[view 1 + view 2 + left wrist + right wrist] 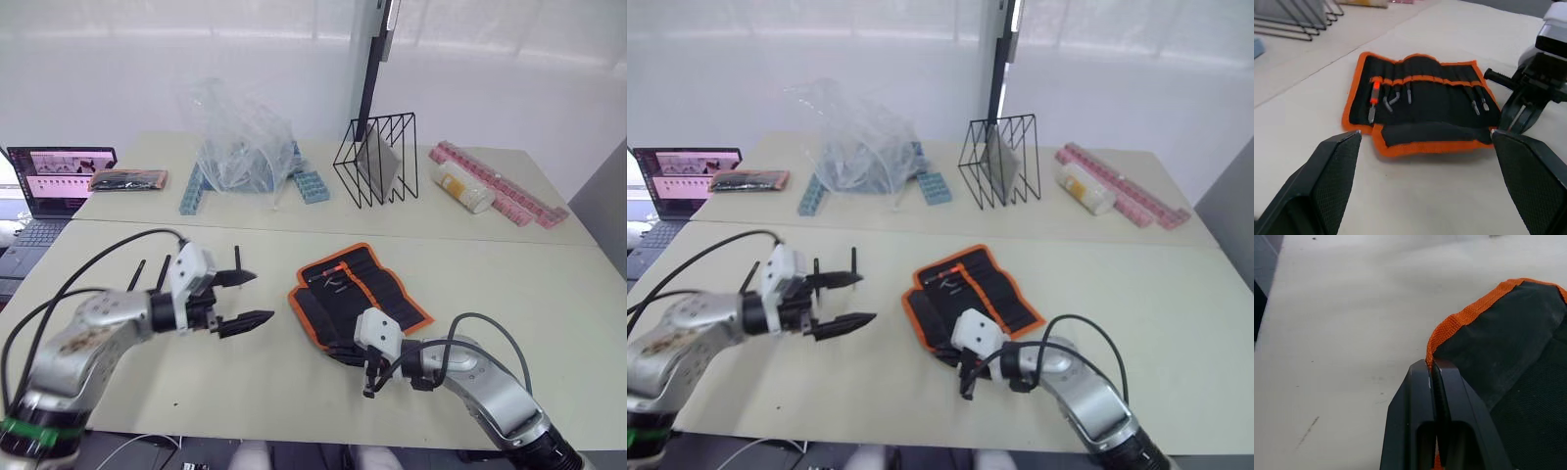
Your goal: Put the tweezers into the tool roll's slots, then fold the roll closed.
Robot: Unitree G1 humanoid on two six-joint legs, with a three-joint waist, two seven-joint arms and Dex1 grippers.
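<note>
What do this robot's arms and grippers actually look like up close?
Both arms are rounded silver-grey metal, with loose black cables looping alongside. Each wrist carries a boxy white block. The left gripper and right gripper each have two black fingers; the left one's pads are broad, wedge-shaped and finely textured.

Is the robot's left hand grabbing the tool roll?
No, the left gripper hangs open above bare table, its jaws wide apart, well to the side of the tool roll.

Beige table carries the tool roll (open); laptop stands beside the table.
</note>
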